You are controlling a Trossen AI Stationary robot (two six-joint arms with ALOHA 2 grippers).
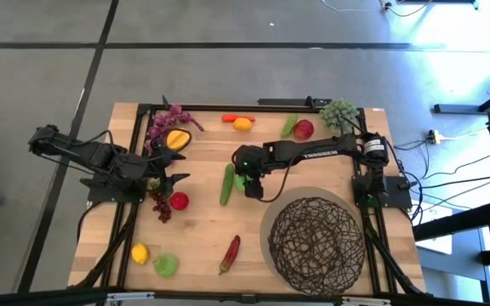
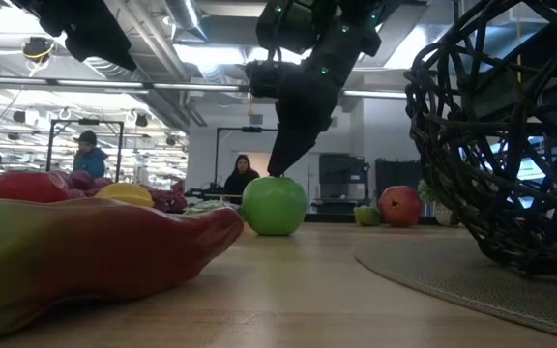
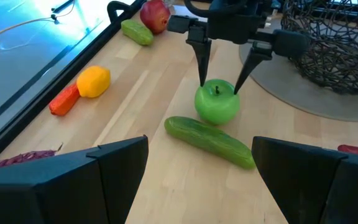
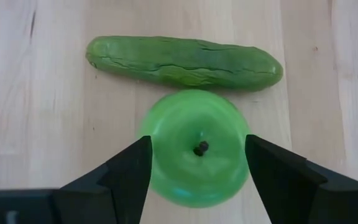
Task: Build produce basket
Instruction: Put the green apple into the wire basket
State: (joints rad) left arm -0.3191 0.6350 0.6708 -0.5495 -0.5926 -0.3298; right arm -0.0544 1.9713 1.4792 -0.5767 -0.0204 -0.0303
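Nearest the front edge of the bench [image 1: 202, 255] lie a red chili [image 1: 230, 252], a yellow lemon [image 1: 139, 252] and a pale green apple [image 1: 166, 264], with the basket [image 1: 316, 239] on a round grey mat [image 1: 270, 228] at the front right corner. No produce shows inside the basket.

Farther in, at mid-bench, the right claw [image 3: 219, 83] points down at a slant over a bright green apple [image 3: 217, 104]. Its fingers [image 4: 129, 168] are spread, one on each side of the apple's top, close to it but not pinching it. The apple stands on the wood with a cucumber [image 1: 226, 184] just beside it.

On the left side the left claw [image 1: 175, 167] is held high over the bench, its fingers spread and holding nothing. Dark red grapes [image 1: 160, 206] and a small red fruit [image 1: 179, 201] sit just in front of it, and a yellow fruit [image 1: 177, 138] and purple grapes [image 1: 167, 121] just behind it.

Along the far edge lie an orange carrot [image 1: 232, 118] touching a small orange-yellow fruit [image 1: 243, 124], then a second green vegetable [image 1: 289, 126] touching a red apple [image 1: 304, 129], and a pale green bunch [image 1: 339, 113] at the far right corner.
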